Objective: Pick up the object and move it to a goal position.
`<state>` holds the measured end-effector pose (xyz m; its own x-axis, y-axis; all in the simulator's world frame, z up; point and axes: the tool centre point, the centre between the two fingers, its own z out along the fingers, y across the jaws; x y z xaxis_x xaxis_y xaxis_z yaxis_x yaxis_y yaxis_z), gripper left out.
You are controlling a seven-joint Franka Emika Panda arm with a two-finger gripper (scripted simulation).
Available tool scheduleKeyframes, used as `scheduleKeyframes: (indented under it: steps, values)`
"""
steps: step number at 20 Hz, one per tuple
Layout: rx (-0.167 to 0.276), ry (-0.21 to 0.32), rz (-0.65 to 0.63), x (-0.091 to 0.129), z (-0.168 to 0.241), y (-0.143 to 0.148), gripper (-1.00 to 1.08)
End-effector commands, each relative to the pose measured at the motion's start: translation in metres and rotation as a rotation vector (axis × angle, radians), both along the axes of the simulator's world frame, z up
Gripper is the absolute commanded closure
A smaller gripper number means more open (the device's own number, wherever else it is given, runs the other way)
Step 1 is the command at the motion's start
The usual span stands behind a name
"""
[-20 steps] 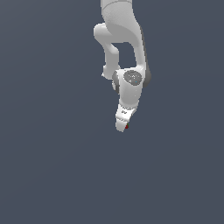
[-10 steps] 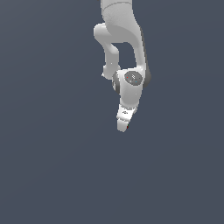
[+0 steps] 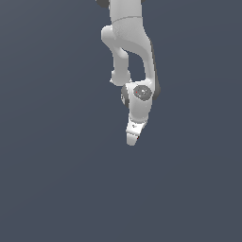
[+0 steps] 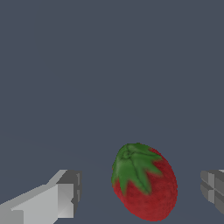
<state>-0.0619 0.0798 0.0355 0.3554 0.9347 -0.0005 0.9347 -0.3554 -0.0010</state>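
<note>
Exterior view: a white robot arm (image 3: 128, 42) descends from the upper edge of the picture against a uniform dark grey-blue table (image 3: 52, 179). The arm bends at a rounded joint, below which the wrist housing (image 3: 140, 92), marked by a dark circular cap, carries the gripper (image 3: 132, 140). The gripper points downward with a slight tilt toward the exterior view's left. In this view the fingers merge into one pale tip, and the strawberry is hidden behind the gripper.

Wrist view: the strawberry (image 4: 145, 183), dark red with a green leafy cap, lies on the table between the two gripper fingers. Its cap faces up and toward the camera, and its red body slopes toward the lower edge of the picture. One finger (image 4: 52, 199) appears as a pale grey block with a darker inner pad; the other finger (image 4: 213, 186) is only partly in the picture, showing a ridged grey pad. The fingers stand apart: a clear strip of table separates each pad from the fruit, and neither pad touches it. The strawberry sits nearer the ridged pad than the other finger. The table surface around the fruit is plain and evenly lit.
</note>
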Motion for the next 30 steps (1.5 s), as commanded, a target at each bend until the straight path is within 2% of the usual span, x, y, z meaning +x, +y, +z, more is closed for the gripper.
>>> scheduleKeyframes:
  steps: [1, 5, 6, 20, 30]
  values:
    - [0.0, -0.001, 0.001, 0.0, -0.009, 0.0, -0.92]
    - [0.0, -0.001, 0.001, 0.001, -0.013, 0.0, -0.92]
    - [0.0, -0.001, 0.001, 0.001, -0.013, 0.0, 1.08]
    - [0.0, -0.002, 0.001, 0.003, -0.008, -0.003, 1.08]
    - [0.001, -0.001, 0.002, 0.028, 0.038, -0.033, 1.08]
